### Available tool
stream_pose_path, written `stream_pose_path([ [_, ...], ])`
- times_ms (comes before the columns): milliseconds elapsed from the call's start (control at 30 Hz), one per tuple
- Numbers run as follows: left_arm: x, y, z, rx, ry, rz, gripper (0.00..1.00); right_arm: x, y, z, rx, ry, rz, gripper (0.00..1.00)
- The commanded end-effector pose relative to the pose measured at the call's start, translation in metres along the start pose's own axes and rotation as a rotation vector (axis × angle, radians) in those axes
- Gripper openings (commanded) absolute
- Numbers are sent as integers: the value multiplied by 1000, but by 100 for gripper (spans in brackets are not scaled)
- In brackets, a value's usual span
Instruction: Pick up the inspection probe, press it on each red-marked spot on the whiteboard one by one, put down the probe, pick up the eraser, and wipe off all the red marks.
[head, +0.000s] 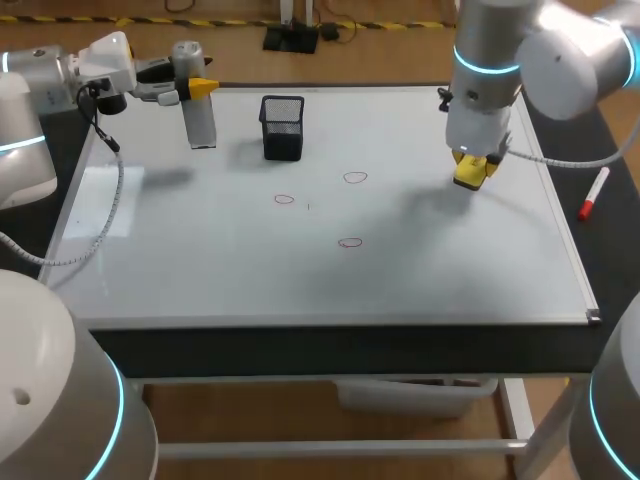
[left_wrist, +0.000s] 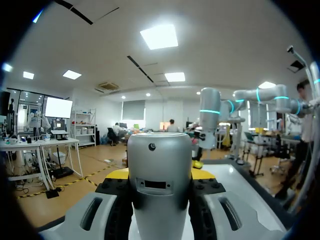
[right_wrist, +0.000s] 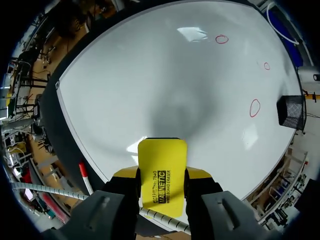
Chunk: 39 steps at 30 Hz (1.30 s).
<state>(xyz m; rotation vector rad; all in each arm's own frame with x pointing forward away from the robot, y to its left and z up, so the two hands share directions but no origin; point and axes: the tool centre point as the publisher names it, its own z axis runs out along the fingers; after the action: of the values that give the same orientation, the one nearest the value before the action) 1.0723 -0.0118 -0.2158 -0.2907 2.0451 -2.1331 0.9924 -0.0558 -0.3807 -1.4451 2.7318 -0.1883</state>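
Eraser (right_wrist: 161, 160) first, being nearer: it looks like a light, stiff slab, so I judge a modest squeeze across its two long edges will do, taken far enough back to leave the front half free for wiping; too little pressure and it may twist once it drags on the board. The right gripper (head: 472, 172) has it that way, both fingers pressed against its sides, held above the right part of the whiteboard (head: 200, 260) and, as far as I can tell, clear of the surface. Farther off, the probe (head: 200, 120) looks like smooth metal, rigid, heavier than the eraser and likely slippery; a hold high on the barrel suits it. The left gripper (head: 200, 88) is clamped on its upper part, and the probe hangs upright over the far left corner of the board, not put down.

As to looks: three small red rings lie mid-board, the nearest (head: 349, 242) alone, then one to its left (head: 284, 199) and one just beyond (head: 355, 178), all well apart from the eraser; the eraser is bright yellow, with rounded corners and black print on top; the probe is a plain silver cylinder with a rounded cap and a small dark slot in its side.
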Motion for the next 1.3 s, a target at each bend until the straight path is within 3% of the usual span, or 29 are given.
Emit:
stream_pose_path([
  [33,0,0,1,1,-3,3,0,1,0,-1,6,1,-1,0],
  [367,4,-2,6,-3,15,1,0,1,0,-1,6,1,-1,0],
  [800,47,9,48,16,166,-59,0,1,0,-1,6,1,-1,0],
  [1300,90,27,87,40,278,-99,0,1,0,-1,6,1,-1,0],
])
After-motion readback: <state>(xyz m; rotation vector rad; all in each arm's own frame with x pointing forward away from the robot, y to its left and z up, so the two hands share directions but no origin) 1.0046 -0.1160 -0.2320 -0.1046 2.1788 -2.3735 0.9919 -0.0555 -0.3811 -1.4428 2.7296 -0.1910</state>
